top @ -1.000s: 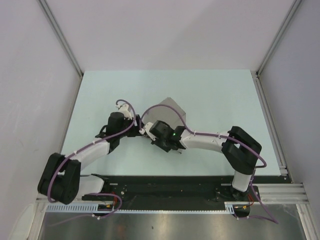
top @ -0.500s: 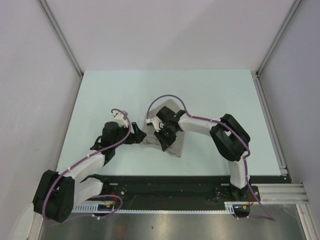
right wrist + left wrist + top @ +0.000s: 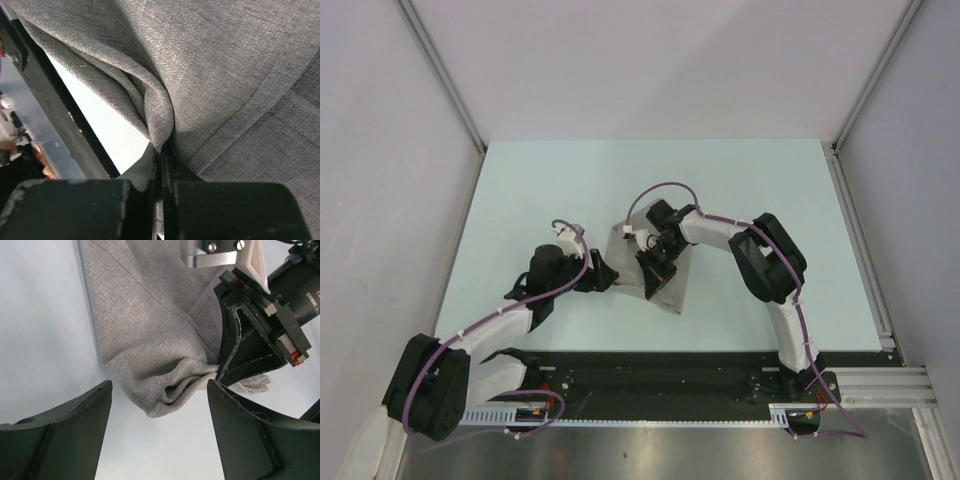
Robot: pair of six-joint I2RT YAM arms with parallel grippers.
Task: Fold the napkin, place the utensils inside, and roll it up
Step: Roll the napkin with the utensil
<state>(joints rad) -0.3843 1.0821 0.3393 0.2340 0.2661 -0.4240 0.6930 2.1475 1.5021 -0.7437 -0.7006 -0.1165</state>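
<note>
The pale mint table (image 3: pixel 750 190) is bounded by white enclosure panels at the far, left and right sides, with an aluminium rail (image 3: pixel 860 250) along its right edge and a black mounting rail (image 3: pixel 660 372) along the near edge. The napkin (image 3: pixel 672 292) lies near the centre of the tabletop, slightly left of the middle. Bare surface surrounds it, widest toward the far edge and the right side.

The left arm runs from its base at the near left, elbow low and far out, its forearm angled diagonally toward the centre. The left gripper (image 3: pixel 607 277) points at the napkin's left margin. Its jaws stand spread wide and hold nothing. In the left wrist view the left gripper (image 3: pixel 159 388) frames the bunched end of the napkin (image 3: pixel 145 340), which sits just ahead, between the lines of the two fingers.

The right arm rises from the near right, folds at a raised elbow, and doubles back leftward over the cloth, a purple cable (image 3: pixel 665 186) arching above it. The right gripper (image 3: pixel 648 280) is closed tight on a raised fold of the napkin. In the right wrist view the right gripper (image 3: pixel 161 165) pinches that fold to a thin ridge.

The napkin (image 3: pixel 225 75) is grey-beige woven fabric with a fine visible weave, soft, creased into diagonal seams and overlapping layers. The fingers (image 3: pixel 235 350) are matte black with scuffed edges.
</note>
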